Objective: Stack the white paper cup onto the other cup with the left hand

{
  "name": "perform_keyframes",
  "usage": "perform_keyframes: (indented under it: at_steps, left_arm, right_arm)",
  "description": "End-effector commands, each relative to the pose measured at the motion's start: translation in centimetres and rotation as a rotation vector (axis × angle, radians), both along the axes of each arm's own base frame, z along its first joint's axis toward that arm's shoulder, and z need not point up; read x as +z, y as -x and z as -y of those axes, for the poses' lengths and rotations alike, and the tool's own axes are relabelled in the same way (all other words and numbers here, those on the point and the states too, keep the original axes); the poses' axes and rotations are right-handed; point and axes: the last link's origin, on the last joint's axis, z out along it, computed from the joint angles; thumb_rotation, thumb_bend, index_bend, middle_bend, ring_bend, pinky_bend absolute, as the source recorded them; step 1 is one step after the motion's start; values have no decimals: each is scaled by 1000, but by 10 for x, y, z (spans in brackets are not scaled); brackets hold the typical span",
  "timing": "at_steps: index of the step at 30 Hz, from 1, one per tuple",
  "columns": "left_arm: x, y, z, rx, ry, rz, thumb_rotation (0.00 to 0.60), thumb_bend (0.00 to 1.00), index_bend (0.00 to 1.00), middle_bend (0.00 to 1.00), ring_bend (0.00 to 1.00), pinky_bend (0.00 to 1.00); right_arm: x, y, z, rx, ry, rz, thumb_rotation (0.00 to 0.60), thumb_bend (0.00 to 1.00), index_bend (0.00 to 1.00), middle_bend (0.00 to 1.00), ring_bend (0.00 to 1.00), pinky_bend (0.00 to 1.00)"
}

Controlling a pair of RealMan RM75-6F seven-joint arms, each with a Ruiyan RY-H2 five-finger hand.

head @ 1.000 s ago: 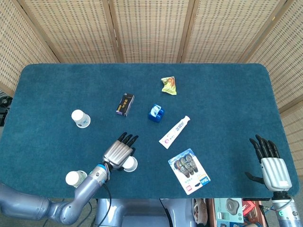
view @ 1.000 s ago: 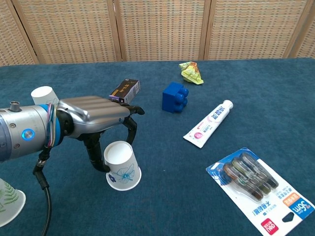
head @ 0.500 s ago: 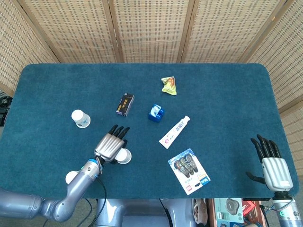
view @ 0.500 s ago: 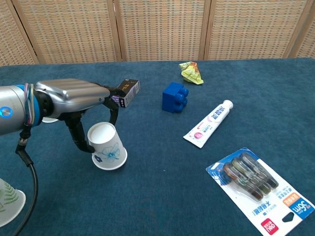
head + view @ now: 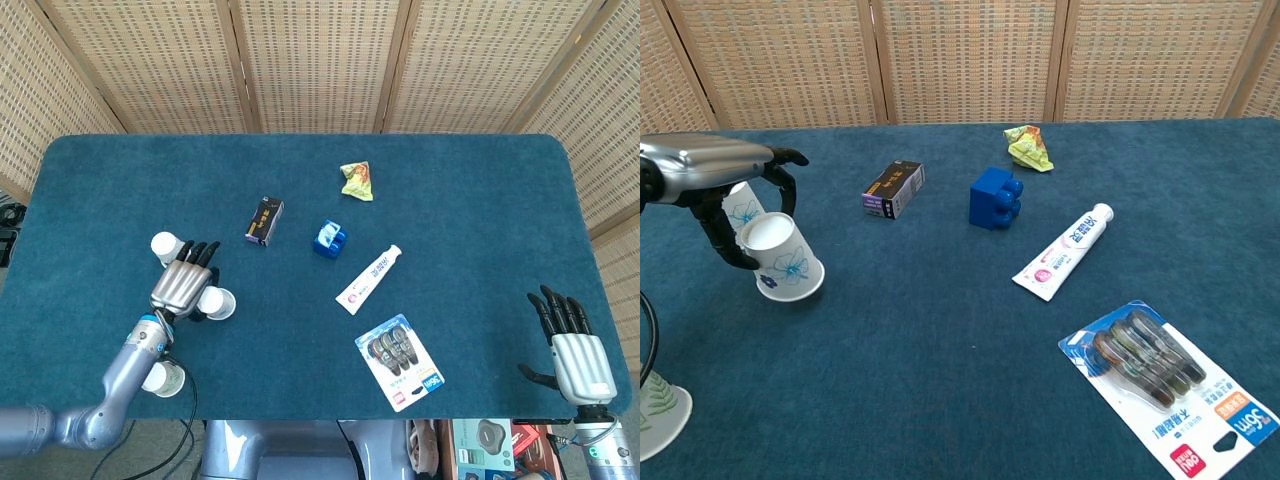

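My left hand (image 5: 183, 285) grips a white paper cup (image 5: 219, 304) with a blue flower print, held upside down and tilted a little above the cloth. The chest view shows the hand (image 5: 715, 168) over the held cup (image 5: 786, 264), thumb and fingers around its upper part. A second white cup (image 5: 166, 247) stands upside down just beyond the fingertips, partly hidden behind the hand (image 5: 741, 204) in the chest view. My right hand (image 5: 574, 345) hangs open off the table's front right corner, holding nothing.
A cup with green print (image 5: 163, 380) (image 5: 655, 410) stands by the front left edge. A black box (image 5: 264, 220), blue block (image 5: 331, 239), toothpaste tube (image 5: 368, 279), crumpled wrapper (image 5: 357, 181) and blister pack (image 5: 400, 362) lie mid-table and to the right.
My left hand has carried the blue-flowered cup leftward and away from the front edge, up to the far-left cup. The right hand has stayed where it was.
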Motion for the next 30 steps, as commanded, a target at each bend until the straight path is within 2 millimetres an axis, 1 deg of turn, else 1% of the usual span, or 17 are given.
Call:
perform_keyframes:
  at_steps: [1,12,30]
  left_arm:
    - [6,10,-6,20,-20,11,600,171,455,0,0,0]
    - [20,21,-20,46,-75,3,600,171,455,0,0,0]
    - [14,40,-41,153,-96,11,600,172,455,0,0,0]
  right_arm:
    - [0,0,0,-1,1,0,600,0,0,0,0,0]
    - [0,0,0,2,0,1,600,0,0,0,0,0]
    - [-1,-1,0,3,-2,0,600,0,0,0,0,0]
